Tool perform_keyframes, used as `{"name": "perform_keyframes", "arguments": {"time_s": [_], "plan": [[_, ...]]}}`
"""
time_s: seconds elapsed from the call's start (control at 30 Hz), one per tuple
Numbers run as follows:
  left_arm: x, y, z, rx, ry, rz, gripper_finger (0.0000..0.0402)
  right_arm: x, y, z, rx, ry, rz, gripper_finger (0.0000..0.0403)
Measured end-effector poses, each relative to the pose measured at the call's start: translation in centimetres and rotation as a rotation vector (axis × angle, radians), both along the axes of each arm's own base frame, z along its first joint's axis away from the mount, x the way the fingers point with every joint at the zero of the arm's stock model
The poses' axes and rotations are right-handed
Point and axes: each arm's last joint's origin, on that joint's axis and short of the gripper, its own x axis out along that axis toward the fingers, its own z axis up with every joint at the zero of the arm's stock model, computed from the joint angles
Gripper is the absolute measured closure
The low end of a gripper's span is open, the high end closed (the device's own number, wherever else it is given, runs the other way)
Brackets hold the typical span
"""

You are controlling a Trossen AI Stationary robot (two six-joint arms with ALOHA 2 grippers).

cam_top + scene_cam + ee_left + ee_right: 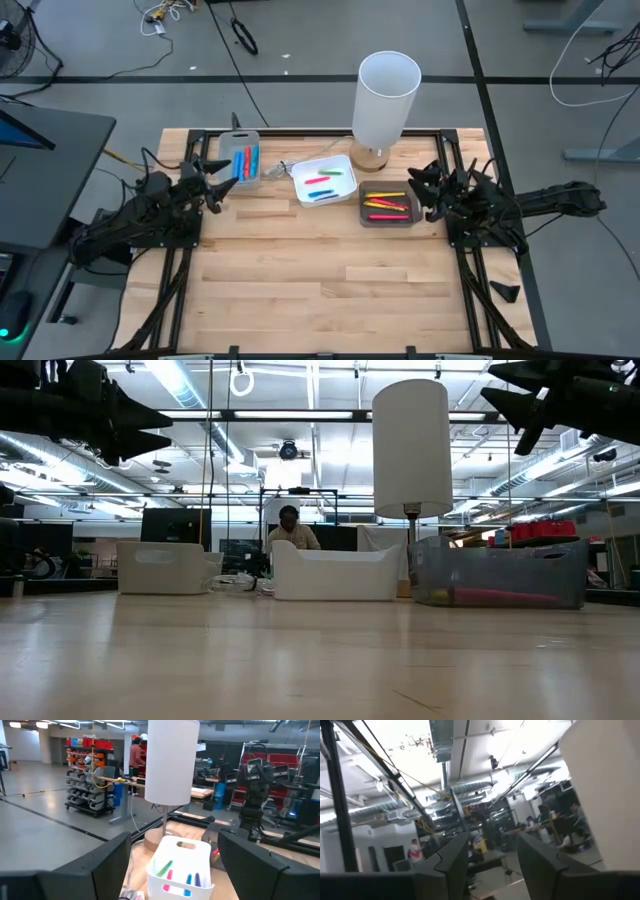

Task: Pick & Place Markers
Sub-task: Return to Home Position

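- Markers [320, 182] all binned, none loose on the surface [320, 280]: blue and red in the grey tray [240, 138], green, pink and blue in the white tray [335, 166], yellow and red-pink in the dark tray [388, 187].
- Homing step, by the look of it: nothing left to carry, only a clean retreat to make.
- Best done, at a guess, by lifting first and folding back second, each arm down its own side, clear of the tray rims and of the lamp [387, 95] standing just behind the white tray.
- No hurry needed; a clipped lampshade or a nudged tray probably the only real hazard.
- Left arm [140, 215] held high along the left edge, left jaws spread and empty, pointing inward, near the grey tray's left side in the high view; white tray framed in the gap in the left wrist view.
- Right arm [530, 205] mirrored along the right edge, right jaws likewise spread with nothing between, close to the dark tray's right end.
- From table height, both sets of jaws hanging high above the wood, well clear of all three trays.
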Motion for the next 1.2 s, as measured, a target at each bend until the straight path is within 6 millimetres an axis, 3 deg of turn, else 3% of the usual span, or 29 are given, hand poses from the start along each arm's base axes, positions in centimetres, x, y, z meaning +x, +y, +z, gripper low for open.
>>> {"name": "perform_keyframes", "arguments": {"time_s": [0.17, 0.4, 0.57, 0.8, 0.93, 1.2], "plan": [[0.2, 0.1, -0.5, 0.001, -0.003, 0.000, 0.0099, -0.3, -0.3, 0.2, -0.014, -0.019, -0.035, 0.0234], [1.4, 0.6, -4.3, -0.034, -0.004, -0.002, 0.0099, 0.1, -0.1, -0.4, 0.010, 0.046, 0.086, 0.0234], [1.4, 0.6, -4.4, -0.036, 0.005, 0.006, 0.0099, 0.3, 0.1, -0.7, -0.006, 0.081, 0.149, 0.0234], [1.5, 0.5, -4.8, -0.101, 0.033, -0.044, 0.0099, -0.2, -0.1, -1.1, -0.120, 0.158, 0.077, 0.0234], [1.5, 0.5, -4.9, -0.112, 0.035, -0.044, 0.0099, -0.9, -0.6, -1.8, -0.103, 0.242, 0.044, 0.0234], [1.5, 0.5, -5.0, -0.105, 0.045, -0.041, 0.0099, -2.7, -0.9, -2.2, -0.068, 0.248, 0.010, 0.0234]]}}
